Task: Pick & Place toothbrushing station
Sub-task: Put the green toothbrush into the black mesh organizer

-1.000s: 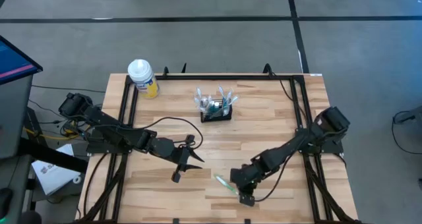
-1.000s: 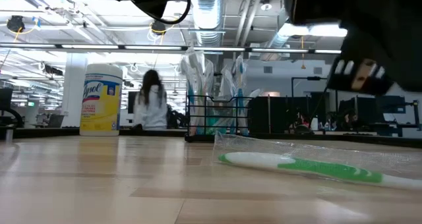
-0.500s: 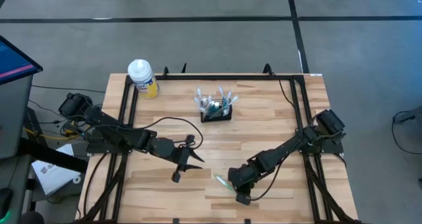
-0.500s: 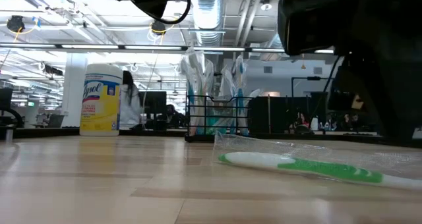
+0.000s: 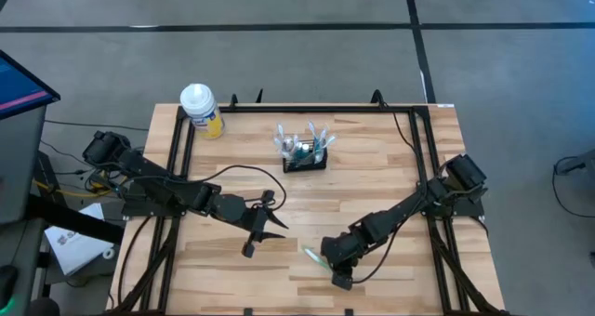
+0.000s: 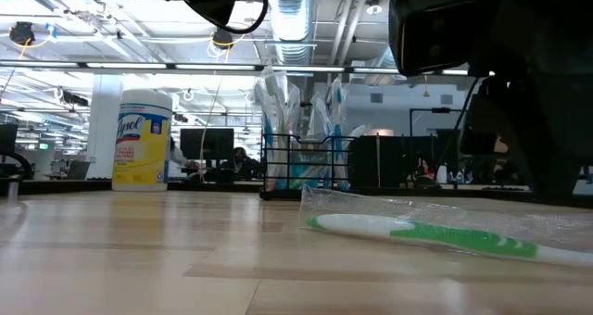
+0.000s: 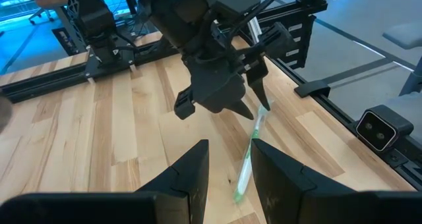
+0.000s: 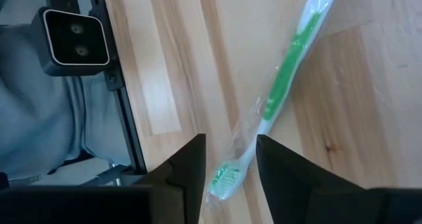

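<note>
White-capped yellow wipes canister (image 5: 201,109) at table's (image 5: 372,186) far corner, blurry, perhaps people beyond

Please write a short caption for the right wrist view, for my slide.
Right claw, open, above a wrapped green toothbrush lying on the wooden table.

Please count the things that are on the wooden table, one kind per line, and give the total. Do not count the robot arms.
Wire holder box, with wrapped toothbrushes standing in it (too small to count): 1
Loose green and white toothbrush in clear wrap, lying flat: 1
Yellow wipes bottle with white cap: 1
Total: 3
</note>
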